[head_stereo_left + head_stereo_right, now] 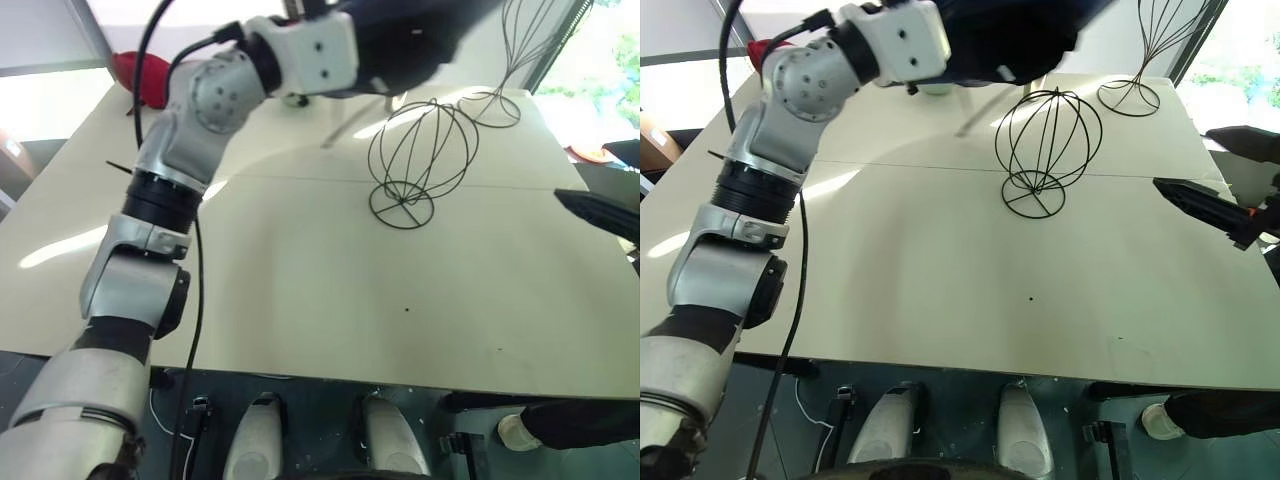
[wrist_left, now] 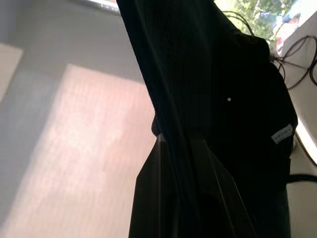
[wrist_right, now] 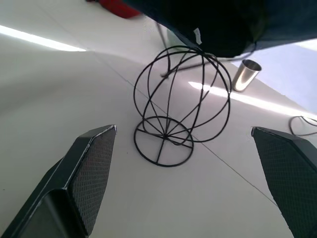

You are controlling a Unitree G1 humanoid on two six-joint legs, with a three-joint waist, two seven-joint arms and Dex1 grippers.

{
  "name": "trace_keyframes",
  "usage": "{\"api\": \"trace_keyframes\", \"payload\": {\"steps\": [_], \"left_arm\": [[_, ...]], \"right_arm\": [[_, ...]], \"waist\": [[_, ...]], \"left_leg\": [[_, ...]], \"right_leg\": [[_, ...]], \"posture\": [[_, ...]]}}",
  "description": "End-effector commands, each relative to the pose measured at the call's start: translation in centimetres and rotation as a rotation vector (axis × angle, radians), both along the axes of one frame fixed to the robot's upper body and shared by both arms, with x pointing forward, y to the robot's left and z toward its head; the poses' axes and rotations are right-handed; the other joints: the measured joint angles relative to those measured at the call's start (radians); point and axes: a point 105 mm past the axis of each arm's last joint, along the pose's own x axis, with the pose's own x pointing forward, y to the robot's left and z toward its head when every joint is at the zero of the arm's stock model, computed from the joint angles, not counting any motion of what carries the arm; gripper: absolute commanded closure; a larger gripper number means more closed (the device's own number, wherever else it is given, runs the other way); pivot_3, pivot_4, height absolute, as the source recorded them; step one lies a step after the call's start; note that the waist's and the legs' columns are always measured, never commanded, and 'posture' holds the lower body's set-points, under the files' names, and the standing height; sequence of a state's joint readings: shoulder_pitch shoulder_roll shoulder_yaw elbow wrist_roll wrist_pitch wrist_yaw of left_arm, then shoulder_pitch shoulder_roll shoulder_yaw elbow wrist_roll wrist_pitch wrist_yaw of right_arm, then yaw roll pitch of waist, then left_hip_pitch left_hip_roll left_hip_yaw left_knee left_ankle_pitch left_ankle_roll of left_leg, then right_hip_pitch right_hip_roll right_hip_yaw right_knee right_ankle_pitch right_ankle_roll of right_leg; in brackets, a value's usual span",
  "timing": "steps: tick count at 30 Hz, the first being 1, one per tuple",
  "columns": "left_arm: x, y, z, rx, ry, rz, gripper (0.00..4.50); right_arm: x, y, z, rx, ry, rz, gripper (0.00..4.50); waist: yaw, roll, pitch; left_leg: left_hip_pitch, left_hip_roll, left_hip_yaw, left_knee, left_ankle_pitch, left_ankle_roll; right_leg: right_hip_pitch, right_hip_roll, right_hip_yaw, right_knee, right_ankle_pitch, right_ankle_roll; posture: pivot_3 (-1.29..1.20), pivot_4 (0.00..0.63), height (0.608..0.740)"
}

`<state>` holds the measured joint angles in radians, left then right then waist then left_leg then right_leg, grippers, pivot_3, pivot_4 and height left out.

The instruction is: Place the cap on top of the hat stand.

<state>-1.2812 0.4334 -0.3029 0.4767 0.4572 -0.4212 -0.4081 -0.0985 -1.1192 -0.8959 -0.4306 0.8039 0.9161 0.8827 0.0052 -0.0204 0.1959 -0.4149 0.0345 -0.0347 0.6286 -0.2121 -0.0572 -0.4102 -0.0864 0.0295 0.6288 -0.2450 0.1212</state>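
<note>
I have the left gripper (image 2: pixel 193 198) pinched tight on the cap (image 1: pixel 1015 35), its fingers (image 2: pixel 158 198) pressed onto the dark fabric; the cap hangs in the air at the top centre of the head views, up and a little left of the hat stand (image 1: pixel 1045 150), not touching it; the stand sits upright on the table (image 1: pixel 940 280), right of centre, with the taller wire stand (image 1: pixel 1145 60) behind it at upper right; my right gripper (image 3: pixel 185 144) waits at the right edge, fingers spread wide, holding nothing.
</note>
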Motion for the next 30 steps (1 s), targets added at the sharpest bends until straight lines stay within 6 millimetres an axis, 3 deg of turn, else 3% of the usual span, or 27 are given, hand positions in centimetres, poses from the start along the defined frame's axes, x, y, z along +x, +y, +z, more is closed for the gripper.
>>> {"api": "trace_keyframes", "payload": {"steps": [1,6,8,10,16,22,30], "left_arm": [[-2.2,-1.7,-1.9,0.144,-0.147,-0.090,4.47],[-1.2,-0.8,-7.0,0.397,-0.283,-0.034,4.47],[-1.3,-0.8,-9.9,0.506,-0.357,-0.069,4.47],[-1.4,-0.8,-11.5,0.546,-0.395,-0.109,4.47],[-1.6,-0.5,-14.3,0.621,-0.481,-0.172,4.47],[-1.1,-0.3,-14.8,0.642,-0.500,-0.183,4.47],[-0.4,0.6,-17.5,0.655,-0.388,-0.177,4.47]], "right_arm": [[-1.1,-0.6,1.3,0.006,-0.067,-0.046,0.00],[-1.6,-1.5,1.5,0.028,-0.079,-0.092,0.00],[-1.9,-1.9,1.6,0.038,-0.080,-0.107,0.00],[-1.9,-2.0,1.5,0.045,-0.071,-0.114,0.00],[-2.3,-3.3,0.1,0.041,0.000,-0.160,0.00],[-2.1,-3.8,0.0,0.046,0.002,-0.178,0.00],[-1.7,-3.6,-0.3,0.043,0.005,-0.170,0.00]], "waist": [[-0.002,0.001,0.000],[-0.006,0.001,0.000],[-0.009,0.001,0.000],[-0.009,0.001,0.000],[0.000,0.000,0.001],[0.006,0.000,0.001],[0.006,0.000,0.001]], "left_leg": [[0.000,0.000,0.000,0.000,0.000,0.000],[0.001,0.000,0.000,0.001,0.000,0.000],[0.001,0.000,0.000,0.001,0.000,0.000],[0.001,0.000,0.000,0.001,0.000,0.000],[-0.001,0.000,0.000,0.001,0.000,0.000],[-0.001,0.000,0.000,0.002,0.000,0.000],[-0.001,0.000,0.000,0.001,0.000,0.000]], "right_leg": [[0.000,0.000,0.000,0.000,0.000,0.000],[0.000,0.000,0.000,0.001,0.000,0.000],[0.000,0.000,0.000,0.001,0.000,0.000],[0.001,0.000,0.000,0.001,0.000,0.000],[0.000,-0.001,0.000,0.000,0.000,0.000],[0.000,-0.001,0.000,0.000,0.000,0.000],[0.000,-0.001,0.000,0.000,0.000,0.001]], "posture": [[0.00,0.150,0.739],[0.00,0.150,0.739],[0.00,0.150,0.739],[0.00,0.150,0.739],[0.00,0.150,0.739],[0.00,0.150,0.739],[0.00,0.150,0.739]]}}
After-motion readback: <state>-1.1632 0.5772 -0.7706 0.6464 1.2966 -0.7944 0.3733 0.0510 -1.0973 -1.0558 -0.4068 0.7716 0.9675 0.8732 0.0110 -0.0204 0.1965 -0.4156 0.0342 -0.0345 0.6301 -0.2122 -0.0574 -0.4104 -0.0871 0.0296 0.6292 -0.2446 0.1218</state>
